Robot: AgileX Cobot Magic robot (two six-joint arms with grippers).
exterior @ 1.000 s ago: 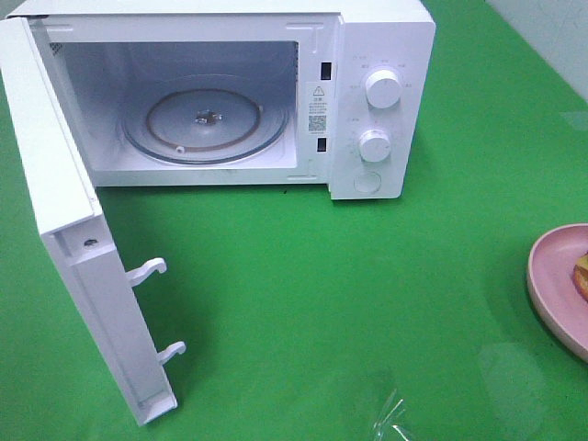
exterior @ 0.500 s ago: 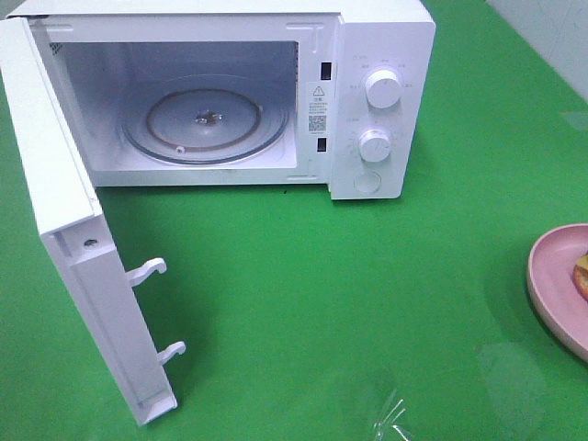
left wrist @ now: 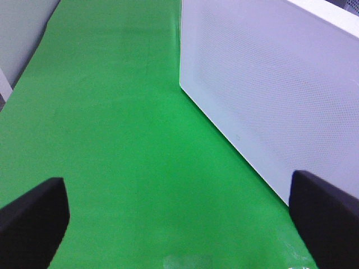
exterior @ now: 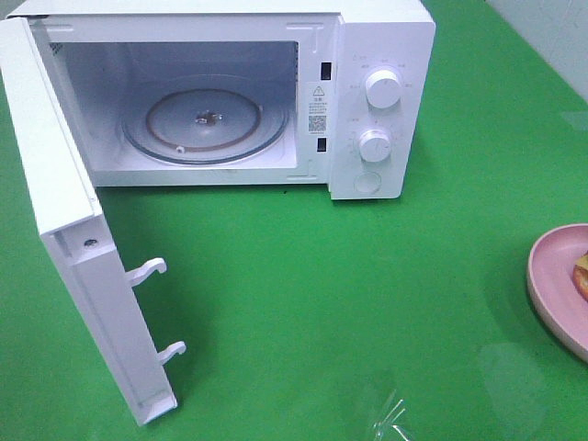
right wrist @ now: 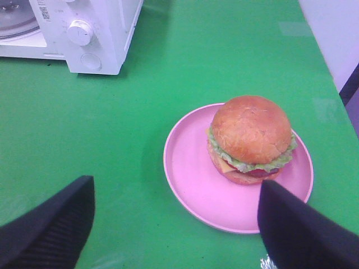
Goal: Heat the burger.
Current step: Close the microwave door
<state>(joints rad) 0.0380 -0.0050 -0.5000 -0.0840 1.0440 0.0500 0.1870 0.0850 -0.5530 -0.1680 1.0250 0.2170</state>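
The burger (right wrist: 251, 138), with its orange-brown bun, lettuce and cheese, sits on a pink plate (right wrist: 193, 179) in the right wrist view. Only a sliver of the burger (exterior: 582, 273) shows at the right edge of the high view. My right gripper (right wrist: 176, 230) hovers above the near side of the plate, open, with nothing between its dark fingers (right wrist: 50, 224). My left gripper (left wrist: 179, 224) is open over bare green table beside the outer face of the microwave door (left wrist: 269, 95). Neither gripper shows in the high view.
The white microwave (exterior: 377, 101) stands at the back with its door (exterior: 73, 257) swung wide to the left, two latch hooks sticking out. Its glass turntable (exterior: 204, 124) holds nothing. The pink plate (exterior: 556, 285) lies at the right table edge. Green table (exterior: 322, 294) lies between.
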